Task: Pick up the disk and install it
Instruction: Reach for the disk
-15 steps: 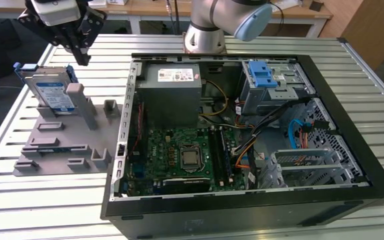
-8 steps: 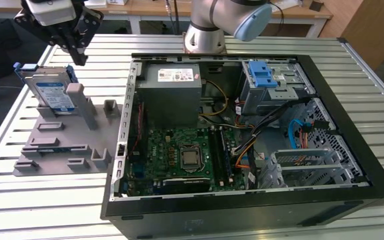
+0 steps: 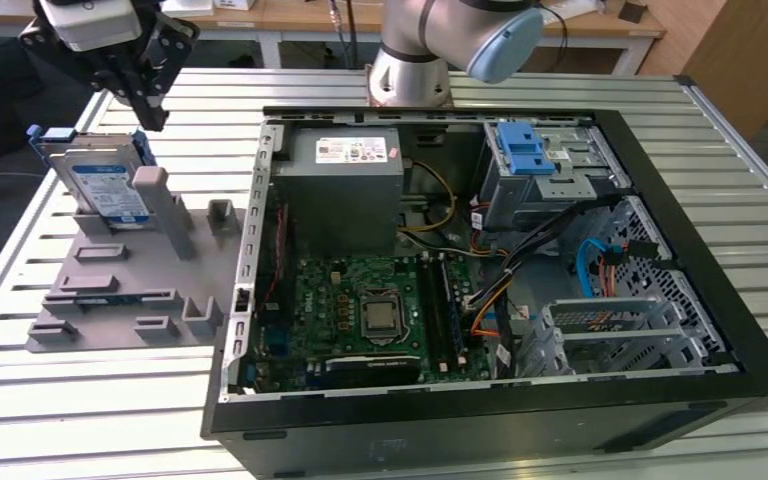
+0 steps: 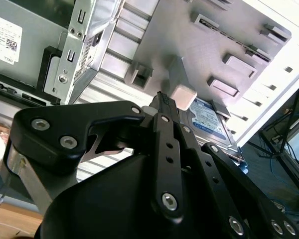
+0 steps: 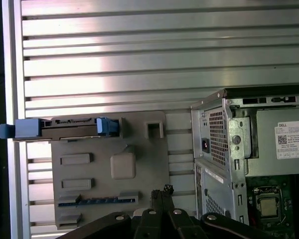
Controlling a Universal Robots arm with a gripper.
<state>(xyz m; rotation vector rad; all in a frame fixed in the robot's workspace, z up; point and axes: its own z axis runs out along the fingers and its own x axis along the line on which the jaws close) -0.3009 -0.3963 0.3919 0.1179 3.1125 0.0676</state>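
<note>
The disk (image 3: 107,182) stands on edge in the grey plastic stand (image 3: 117,295), at the exterior view's left. It is silver with a white-and-blue label and a blue bracket. My gripper (image 3: 152,112) hangs just above and to the right of it, not touching it. In both wrist views the black fingers meet at their tips, shut on nothing. The first wrist view shows the disk (image 5: 65,128) edge-on on the stand (image 5: 112,199), apart from the gripper (image 5: 162,191). In the second wrist view the disk's label (image 4: 209,118) lies beyond the gripper (image 4: 164,101).
An open computer case (image 3: 704,330) lies on the slatted metal table (image 3: 91,420), to the right of the stand. Inside are a grey power supply box (image 3: 344,190), a motherboard (image 3: 357,310) and a drive bay with a blue latch (image 3: 528,150). The arm's base (image 3: 411,70) stands behind the case.
</note>
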